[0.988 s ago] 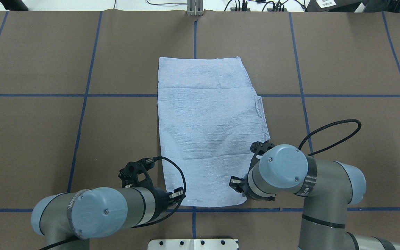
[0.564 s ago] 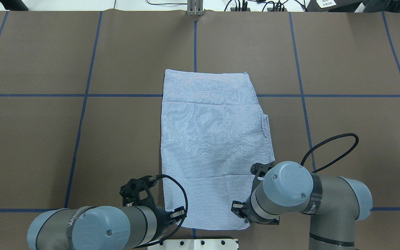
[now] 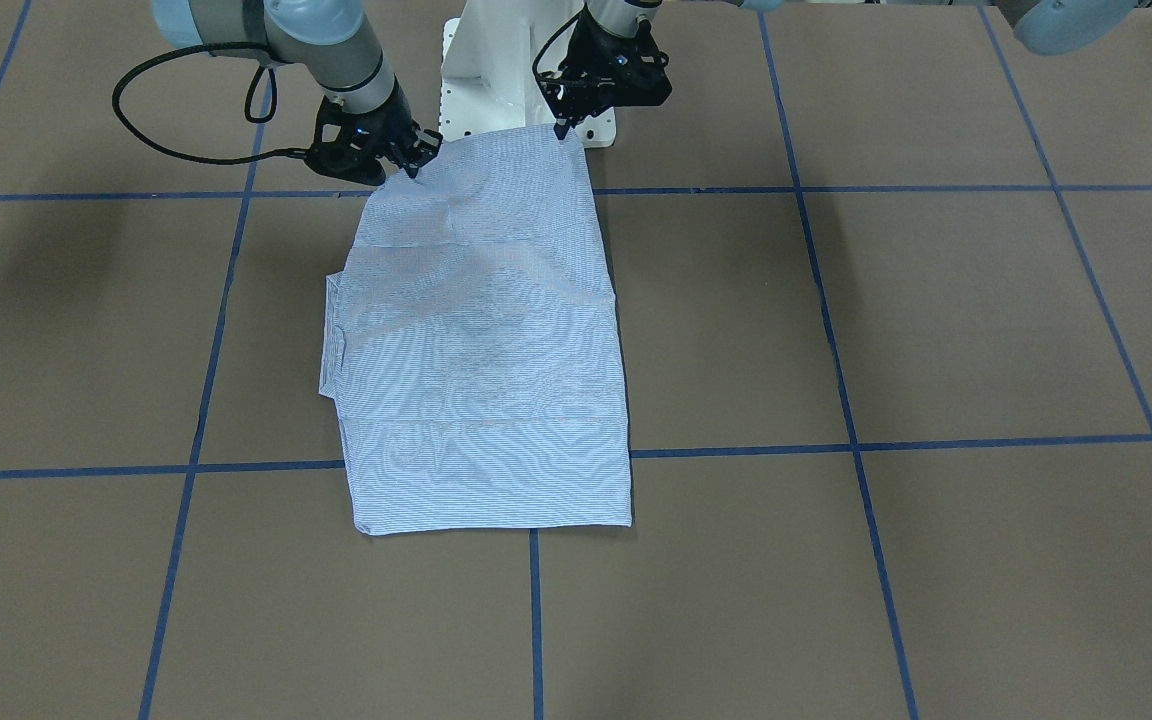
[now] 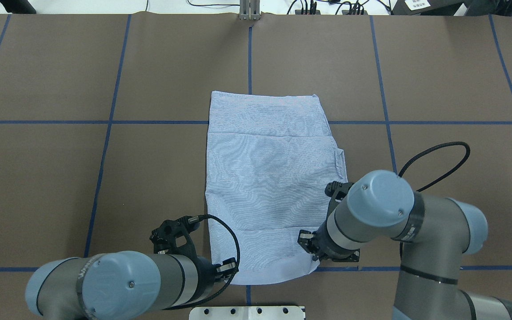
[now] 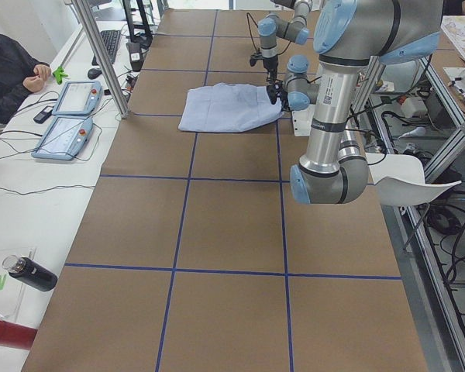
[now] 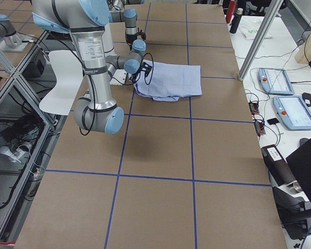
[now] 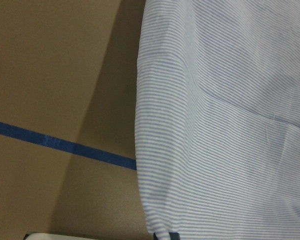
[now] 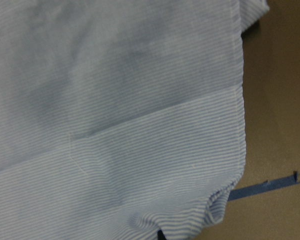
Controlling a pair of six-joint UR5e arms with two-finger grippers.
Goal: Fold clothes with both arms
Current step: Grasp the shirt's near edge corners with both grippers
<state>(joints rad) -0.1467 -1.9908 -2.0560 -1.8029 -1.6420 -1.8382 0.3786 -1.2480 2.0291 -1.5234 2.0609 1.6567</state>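
A light blue-and-white finely striped shirt, folded into a long, narrow panel, lies down the middle of the brown paper-covered table that is marked off in squares by blue tape lines. Its far edge rests flat just beyond one cross line of tape. Its near edge reaches the next cross line, close to the white metal pedestal base. On the robot's right side a small folded flap of cloth juts out from the long edge. The black left gripper has its fingers pinched together on the near left corner of the shirt, and the black right gripper is likewise closed on the near right corner. In the front-facing view both corners sit at the fingertips and the near hem hangs between them, raised a little off the table, with soft creases running from the right corner into the cloth. The rest of the shirt lies flat. Each wrist view is filled with striped cloth and shows only a dark sliver of finger at its bottom edge, with a tape line beside the hem. A black cable loops out from the right arm's wrist over the table.
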